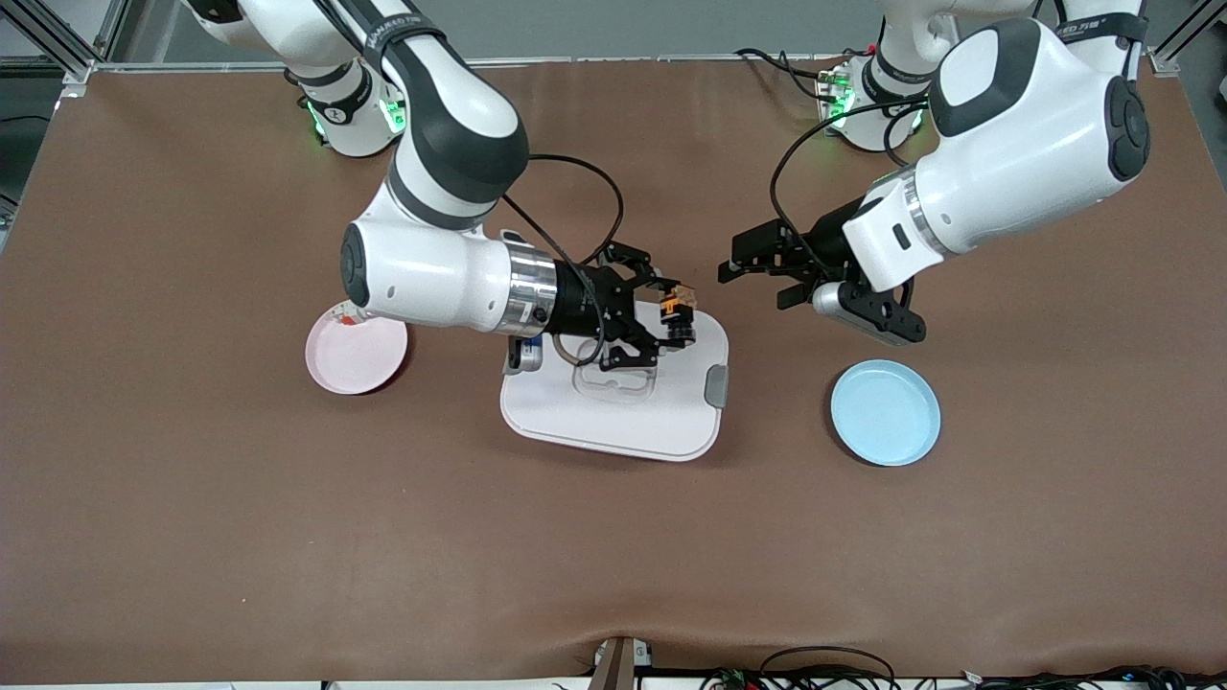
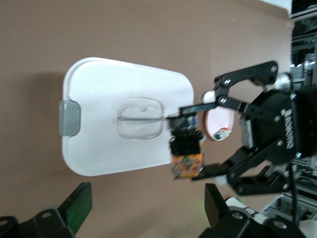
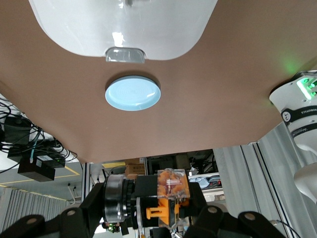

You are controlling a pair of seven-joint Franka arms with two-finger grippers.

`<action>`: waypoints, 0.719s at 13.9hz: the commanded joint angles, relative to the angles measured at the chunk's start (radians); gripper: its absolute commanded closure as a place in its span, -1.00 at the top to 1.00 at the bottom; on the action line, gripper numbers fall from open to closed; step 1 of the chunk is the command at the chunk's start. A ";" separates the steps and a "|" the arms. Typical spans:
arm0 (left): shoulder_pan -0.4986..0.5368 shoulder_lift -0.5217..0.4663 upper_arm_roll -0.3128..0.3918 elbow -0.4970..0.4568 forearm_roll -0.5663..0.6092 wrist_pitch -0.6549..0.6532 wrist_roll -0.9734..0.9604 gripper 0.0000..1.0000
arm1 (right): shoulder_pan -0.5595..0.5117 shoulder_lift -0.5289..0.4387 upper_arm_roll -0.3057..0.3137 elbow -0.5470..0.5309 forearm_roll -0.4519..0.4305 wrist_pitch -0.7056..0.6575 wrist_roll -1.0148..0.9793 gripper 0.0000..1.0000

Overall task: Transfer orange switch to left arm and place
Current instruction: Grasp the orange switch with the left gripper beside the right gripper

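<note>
Orange switch clamped between right gripper fingers.

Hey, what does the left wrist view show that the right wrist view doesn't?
Only the left wrist view shows the round pink plate holding a small whitish part, and the right gripper seen whole.

Only the right wrist view shows the round light-blue plate.

Both show the large white plastic box and the small orange-and-black switch, which the right gripper is shut on over the box. The open left gripper waits in the air beside it.
</note>
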 commanded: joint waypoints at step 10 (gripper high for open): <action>-0.016 0.047 -0.002 0.021 -0.030 0.072 -0.107 0.89 | 0.050 0.075 -0.001 0.134 0.024 0.079 0.103 -1.00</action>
